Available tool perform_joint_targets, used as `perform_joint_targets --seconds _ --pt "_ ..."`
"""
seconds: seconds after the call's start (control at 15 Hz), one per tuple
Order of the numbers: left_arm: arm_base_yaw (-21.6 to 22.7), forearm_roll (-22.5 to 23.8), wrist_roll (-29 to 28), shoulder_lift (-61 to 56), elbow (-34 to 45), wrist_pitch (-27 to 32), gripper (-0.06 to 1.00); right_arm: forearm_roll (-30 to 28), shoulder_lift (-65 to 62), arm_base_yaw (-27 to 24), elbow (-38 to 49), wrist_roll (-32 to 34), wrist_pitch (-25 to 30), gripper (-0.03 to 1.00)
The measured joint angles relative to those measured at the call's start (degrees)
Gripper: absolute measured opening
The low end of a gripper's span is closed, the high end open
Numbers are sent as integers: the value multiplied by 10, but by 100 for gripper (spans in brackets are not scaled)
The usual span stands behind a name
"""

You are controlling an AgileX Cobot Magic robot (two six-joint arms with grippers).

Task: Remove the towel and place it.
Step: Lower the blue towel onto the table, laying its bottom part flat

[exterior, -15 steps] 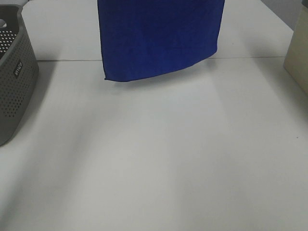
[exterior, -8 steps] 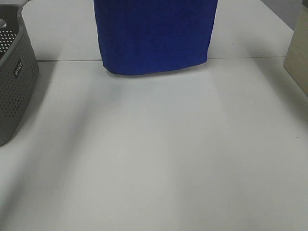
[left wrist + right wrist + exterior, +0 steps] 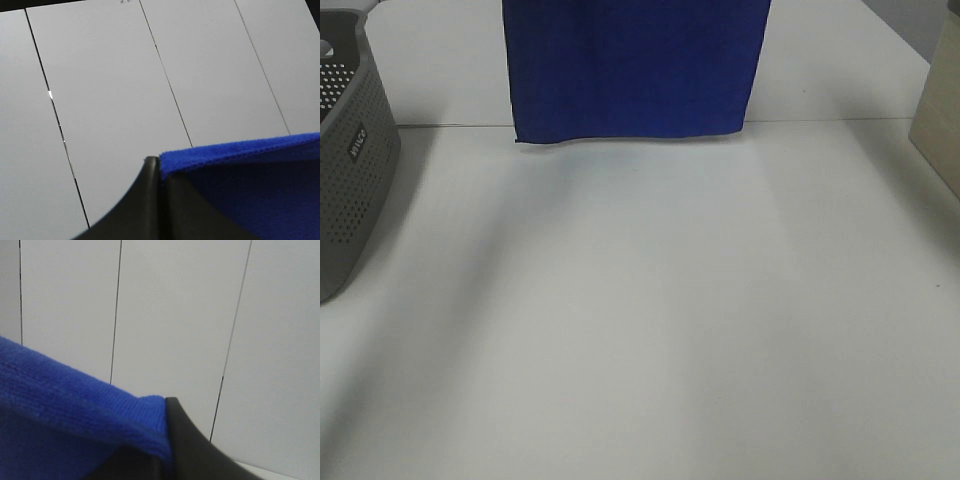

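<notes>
Towel, top apparently out of frame

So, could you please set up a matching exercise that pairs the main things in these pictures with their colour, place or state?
Things:
1. towel
2. basket
3. table
4. left end effector

Descriptions:
A. grey and perforated, at the left edge of the high view
B. white, flat
C. black, shut on a blue corner
D. royal blue, hanging from above

Pairs: 1-D, 2-A, 3-B, 4-C
</notes>
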Motion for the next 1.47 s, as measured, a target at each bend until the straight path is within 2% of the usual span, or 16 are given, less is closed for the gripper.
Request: perform_joint_targets --seconds 0.27,0.8,0.93,1.0,1.07,1.2,1.27,1.4,1.47 --pt "0 0 0 0 0 23 0 -1 0 0 0 0 22 3" --pt "0 0 -1 0 0 26 0 -5 0 0 0 0 49 3" --pt "0 0 -25 0 0 30 0 -11 0 0 0 0 69 3" --pt "-1 8 -66 0 0 61 0 -16 0 0 0 0 94 3" --pt "-5 12 -80 -2 0 99 0 -17 0 0 0 1 113 3" --pt "-15 14 -83 -9 1 163 0 -17 0 0 0 3 143 3" --pt "-28 9 -71 -20 1 222 0 -18 -1 0 0 10 166 3" --pt "-55 -40 14 -47 1 356 0 -23 -8 -1 0 18 210 3" --pt "-65 -93 81 -63 1 442 0 -28 -13 -2 0 27 238 3"
